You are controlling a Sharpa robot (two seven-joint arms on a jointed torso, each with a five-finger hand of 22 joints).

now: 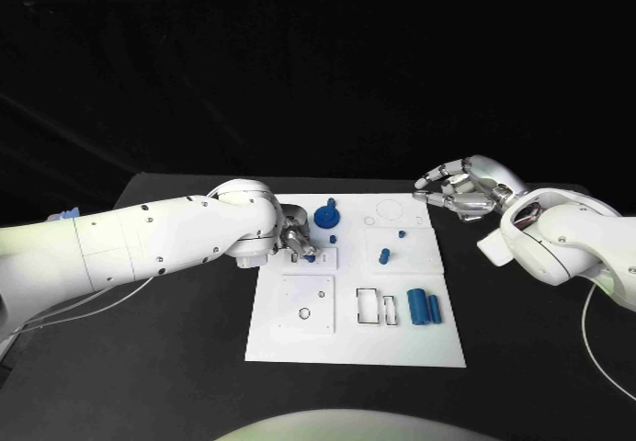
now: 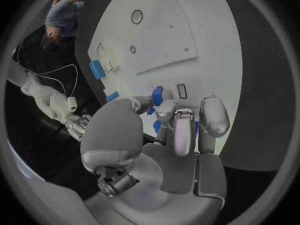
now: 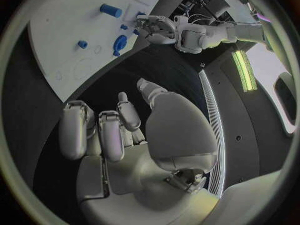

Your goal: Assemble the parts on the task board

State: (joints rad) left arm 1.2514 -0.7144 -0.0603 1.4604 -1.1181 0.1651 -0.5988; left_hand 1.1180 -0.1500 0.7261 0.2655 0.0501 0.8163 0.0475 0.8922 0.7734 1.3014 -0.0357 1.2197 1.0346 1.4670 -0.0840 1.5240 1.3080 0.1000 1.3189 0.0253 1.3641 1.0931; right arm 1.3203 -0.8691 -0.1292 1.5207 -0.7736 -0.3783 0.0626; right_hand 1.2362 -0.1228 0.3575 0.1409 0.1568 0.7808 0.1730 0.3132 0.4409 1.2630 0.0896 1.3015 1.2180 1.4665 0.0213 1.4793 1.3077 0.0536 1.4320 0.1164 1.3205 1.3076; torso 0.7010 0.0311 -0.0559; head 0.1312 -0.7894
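Task board: the flat white rectangular task board (image 1: 299, 335) lies in the lower middle of the head view, on the black table (image 1: 159, 367).
Cylinders: two blue plastic cylinders (image 1: 423, 306) lie side by side on the board's lower right part, just right of two outlined rectangular slots (image 1: 375, 307).
Peg: a small blue peg (image 1: 383, 255) stands right of centre on the board, with another small blue piece (image 1: 402, 233) just above it.
My left hand: my silver left hand (image 1: 294, 242) rests over the board's upper left part. In the left wrist view my fingertips (image 2: 165, 110) curl down around a small blue part (image 2: 157, 96) on the white surface; I cannot tell if I truly pinch it.
Gear: a round blue gear-like disc (image 1: 327, 218) sits just right of my left hand, near the board's top edge.
My right hand: my silver right hand (image 1: 455, 191) hangs over the table in the upper right, off the board's corner, fingers loosely curled and apart, holding nothing.
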